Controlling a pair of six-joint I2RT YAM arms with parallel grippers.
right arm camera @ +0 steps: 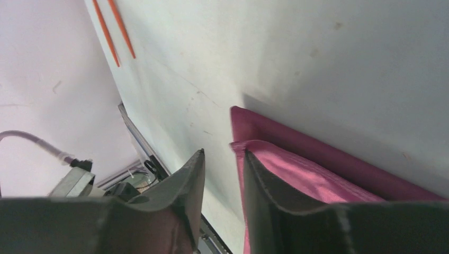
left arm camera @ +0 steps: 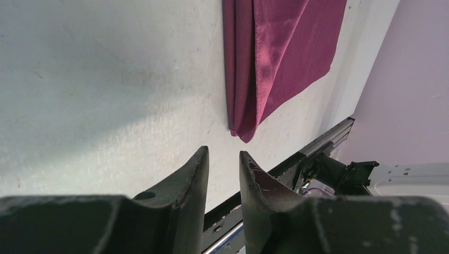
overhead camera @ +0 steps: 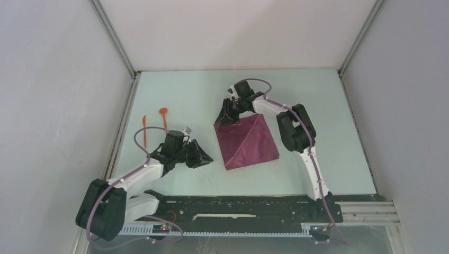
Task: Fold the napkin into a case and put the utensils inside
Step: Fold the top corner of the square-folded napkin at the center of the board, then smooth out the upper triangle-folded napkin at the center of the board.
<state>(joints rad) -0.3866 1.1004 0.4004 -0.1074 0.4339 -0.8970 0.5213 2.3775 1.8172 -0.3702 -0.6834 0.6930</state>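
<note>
The maroon napkin [overhead camera: 246, 142] lies mid-table, doubled over, with a crease running across it. It also shows in the left wrist view [left arm camera: 286, 47] and the right wrist view [right arm camera: 317, 174]. My right gripper [overhead camera: 225, 117] is low at the napkin's far left corner; its jaws [right arm camera: 222, 152] stand apart with bare table between them, and the cloth's upper layer lies against one finger. My left gripper [overhead camera: 204, 156] sits just left of the napkin, narrowly open and empty [left arm camera: 223, 153]. Two orange utensils [overhead camera: 144, 127], one with a round end [overhead camera: 164, 117], lie at the far left [right arm camera: 114, 32].
The black and metal rail [overhead camera: 238, 209] with the arm bases runs along the near edge. Grey walls and metal frame posts [overhead camera: 124, 116] close in the table on the left, right and back.
</note>
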